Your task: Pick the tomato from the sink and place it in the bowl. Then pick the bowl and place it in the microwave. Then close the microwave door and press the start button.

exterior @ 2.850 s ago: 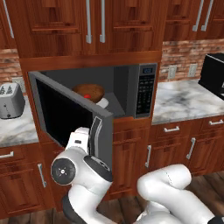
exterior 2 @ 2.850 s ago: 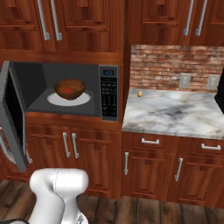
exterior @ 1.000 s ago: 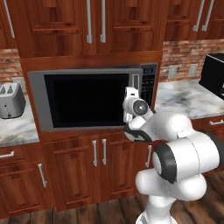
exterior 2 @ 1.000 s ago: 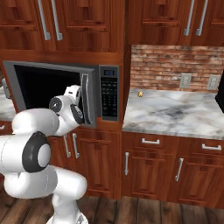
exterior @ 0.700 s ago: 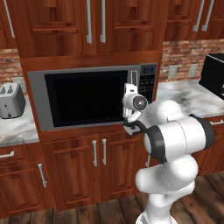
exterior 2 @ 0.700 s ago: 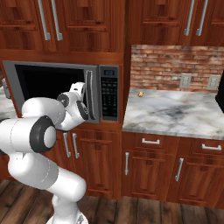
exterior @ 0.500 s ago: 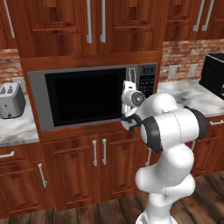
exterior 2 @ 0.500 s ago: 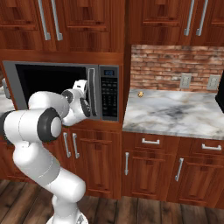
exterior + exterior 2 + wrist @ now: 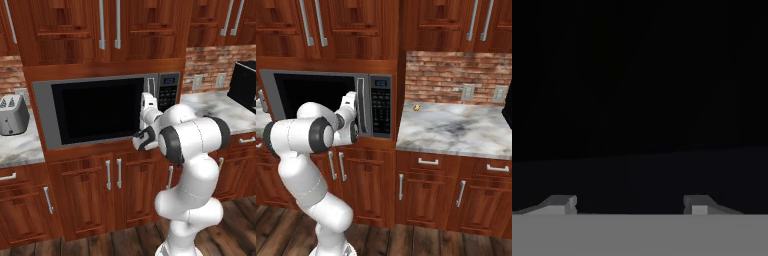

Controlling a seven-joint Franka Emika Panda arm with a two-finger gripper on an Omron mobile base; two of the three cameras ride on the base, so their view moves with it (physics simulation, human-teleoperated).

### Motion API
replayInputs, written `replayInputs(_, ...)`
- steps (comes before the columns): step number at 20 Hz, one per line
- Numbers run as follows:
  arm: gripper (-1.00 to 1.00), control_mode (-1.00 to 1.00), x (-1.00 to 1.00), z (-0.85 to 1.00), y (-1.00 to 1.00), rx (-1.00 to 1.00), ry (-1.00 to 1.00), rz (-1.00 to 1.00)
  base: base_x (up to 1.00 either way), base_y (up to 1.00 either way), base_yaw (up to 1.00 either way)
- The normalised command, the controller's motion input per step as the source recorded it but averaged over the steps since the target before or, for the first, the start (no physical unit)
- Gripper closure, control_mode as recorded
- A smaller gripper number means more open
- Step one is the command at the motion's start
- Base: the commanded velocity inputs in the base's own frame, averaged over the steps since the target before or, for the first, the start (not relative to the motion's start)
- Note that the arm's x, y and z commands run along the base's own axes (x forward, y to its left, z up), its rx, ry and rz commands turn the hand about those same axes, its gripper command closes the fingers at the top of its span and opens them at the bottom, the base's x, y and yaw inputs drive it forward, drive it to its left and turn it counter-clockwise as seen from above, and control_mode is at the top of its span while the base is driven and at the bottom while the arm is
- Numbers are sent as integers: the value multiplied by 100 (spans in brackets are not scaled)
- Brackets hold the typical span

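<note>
Facing the shut door, the gripper sits at centre frame by the handle, its tips spread and holding nothing. The bowl is hidden behind the black window. Risk: the start button lies on the keypad just right of the handle, so a stray reach could catch the handle or hit a wrong key. A toaster stands at the left edge, well clear.

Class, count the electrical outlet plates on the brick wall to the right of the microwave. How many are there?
2. Both sit on the brick wall above the marble counter: the left outlet plate nearer the microwave, the right outlet plate beside it. More may lie beyond the picture's edge.
</note>
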Motion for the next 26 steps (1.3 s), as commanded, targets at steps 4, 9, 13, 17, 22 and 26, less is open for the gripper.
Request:
replayInputs(4, -100, -100, -14, 3, -9, 0, 3, -1, 0, 0, 0)
replayInputs(9, -100, -100, -85, 40, -34, 8, 22, -5, 0, 0, 0)
replayInputs(13, -100, -100, -89, 55, -33, 10, 20, 0, 0, 0, 0)
replayInputs(17, -100, -100, -75, 58, -35, 13, 26, 0, 0, 0, 0)
replayInputs(22, -100, -100, -45, 67, -41, 15, 35, 0, 0, 0, 0)
replayInputs(26, -100, -100, -35, 41, -46, 11, 34, 0, 0, 0, 0)
